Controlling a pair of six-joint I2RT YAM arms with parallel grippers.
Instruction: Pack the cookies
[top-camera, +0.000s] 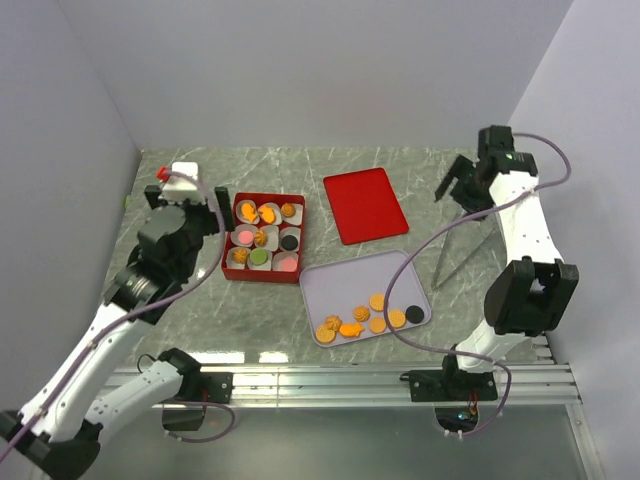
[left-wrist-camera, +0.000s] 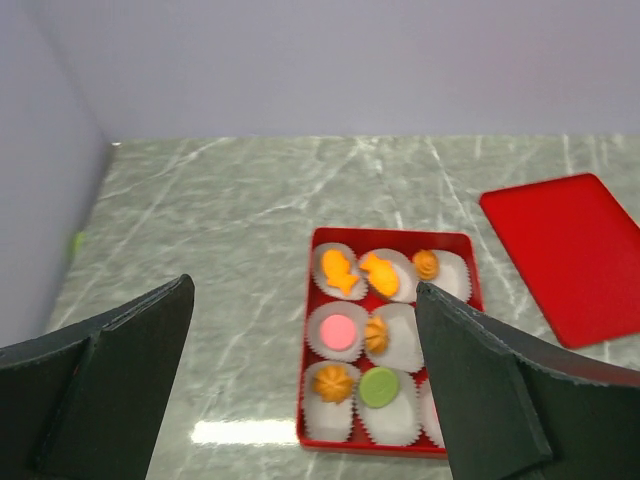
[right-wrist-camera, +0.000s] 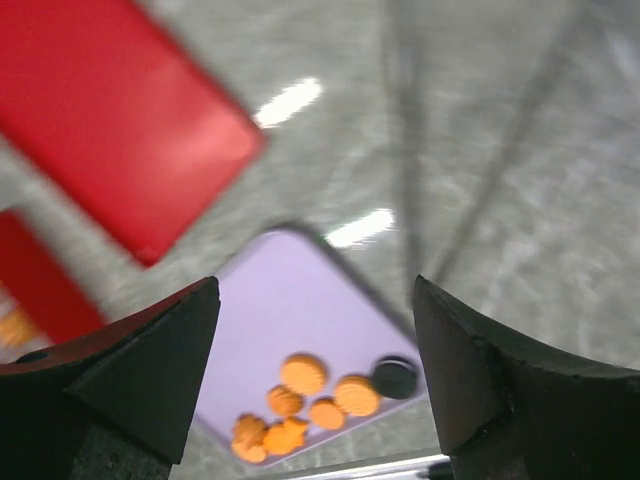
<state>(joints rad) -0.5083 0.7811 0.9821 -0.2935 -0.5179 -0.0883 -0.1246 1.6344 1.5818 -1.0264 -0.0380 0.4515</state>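
Observation:
Several orange cookies and one black cookie lie loose at the near end of a lavender tray. A red box left of it holds white paper cups with orange, pink, green and black cookies. My left gripper is open and empty, raised beside the box's left side; in its wrist view the gripper looks down on the box. My right gripper is open and empty, high at the back right. In its wrist view the gripper hangs over the tray and its cookies.
A flat red lid lies behind the tray, right of the box. Two thin grey shadows slant across the table under the right arm. Walls close the left, back and right sides. An aluminium rail runs along the near edge.

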